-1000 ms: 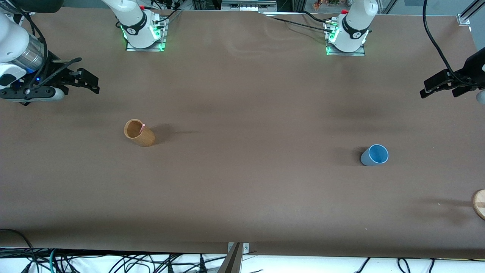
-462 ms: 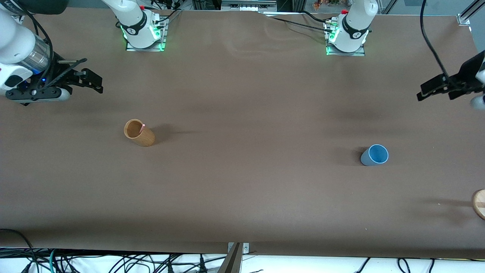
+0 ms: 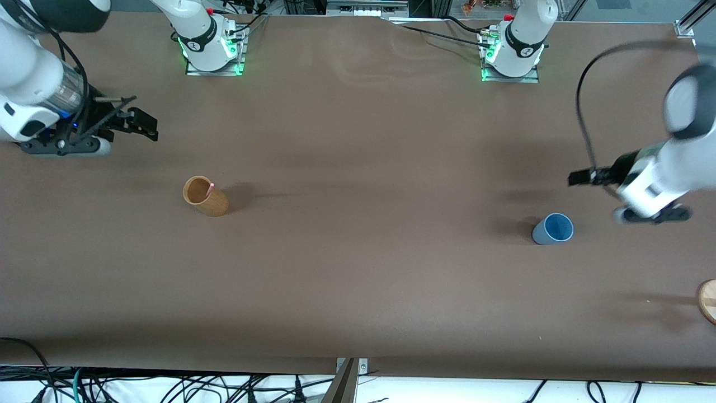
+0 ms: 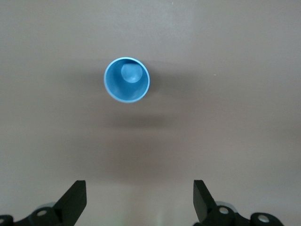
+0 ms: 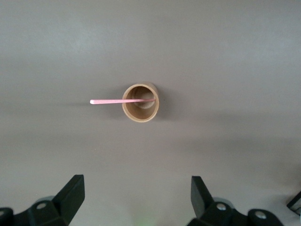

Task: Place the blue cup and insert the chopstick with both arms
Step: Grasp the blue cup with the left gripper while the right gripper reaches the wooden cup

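Left wrist view shows the left gripper (image 4: pixel 139 205), jaws spread wide and empty, above the brown table (image 3: pixel 363 268) near the upright small light-blue plastic cup (image 4: pixel 126 79), while the right gripper (image 5: pixel 136 205), likewise wide and empty, hangs near the tan wooden cup (image 5: pixel 140 102) holding the thin pink chopstick (image 5: pixel 113 101)

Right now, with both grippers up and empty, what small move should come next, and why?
Probably the left gripper should ease down toward the blue cup: its fingers are open, nothing is held, and the cup stands upright on the table, apart from it. The right gripper, also open, hangs over bare table near the wooden cup holding the chopstick.
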Available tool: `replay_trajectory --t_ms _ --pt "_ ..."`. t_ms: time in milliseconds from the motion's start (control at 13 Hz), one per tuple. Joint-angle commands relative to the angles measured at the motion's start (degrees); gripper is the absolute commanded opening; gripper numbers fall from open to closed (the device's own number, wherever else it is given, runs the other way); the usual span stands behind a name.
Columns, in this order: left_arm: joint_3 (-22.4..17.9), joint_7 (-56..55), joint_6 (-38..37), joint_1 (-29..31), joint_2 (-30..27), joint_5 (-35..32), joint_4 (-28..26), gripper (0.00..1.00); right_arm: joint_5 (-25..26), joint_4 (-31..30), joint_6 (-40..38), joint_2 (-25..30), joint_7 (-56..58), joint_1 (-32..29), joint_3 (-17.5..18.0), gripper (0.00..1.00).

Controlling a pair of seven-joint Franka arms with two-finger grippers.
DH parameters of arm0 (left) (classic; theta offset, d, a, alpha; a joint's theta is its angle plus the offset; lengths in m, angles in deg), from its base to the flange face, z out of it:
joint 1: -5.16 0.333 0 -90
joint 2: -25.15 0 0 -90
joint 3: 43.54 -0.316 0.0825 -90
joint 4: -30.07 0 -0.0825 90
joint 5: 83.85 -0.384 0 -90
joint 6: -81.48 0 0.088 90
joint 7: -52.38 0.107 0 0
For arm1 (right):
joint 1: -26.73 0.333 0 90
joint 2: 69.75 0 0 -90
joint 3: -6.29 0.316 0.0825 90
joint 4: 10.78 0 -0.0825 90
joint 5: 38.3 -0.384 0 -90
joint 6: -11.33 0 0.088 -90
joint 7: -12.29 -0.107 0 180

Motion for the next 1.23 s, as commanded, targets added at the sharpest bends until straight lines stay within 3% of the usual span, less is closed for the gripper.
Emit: replay_trajectory --t_ms 0,308,615,846,1154 --pt "0.0 0.1 5.4 -0.9 4.4 -0.6 -0.5 1.00 0.1 0.8 0.6 -5.0 -2.6 0.6 0.1 1.00" --pt "0.0 -0.4 13.5 -3.0 5.5 -1.1 -5.8 1.00 -1.0 0.9 3.6 -10.2 -5.3 0.3 0.0 1.00" --pt "0.0 -0.2 23.7 -3.4 5.8 -1.9 -10.6 1.00 -3.0 1.2 5.5 -14.9 -20.2 -0.2 -0.1 0.99" --pt "0.1 0.0 26.2 -3.3 6.9 -3.0 -10.7 1.00 -7.5 1.2 4.2 -15.8 -32.2 -4.1 -0.5 0.99" --pt "0.0 0.1 32.1 -3.2 7.7 -3.6 -13.7 1.00 -7.7 2.2 6.8 -17.9 -50.9 -3.9 -0.4 0.99"
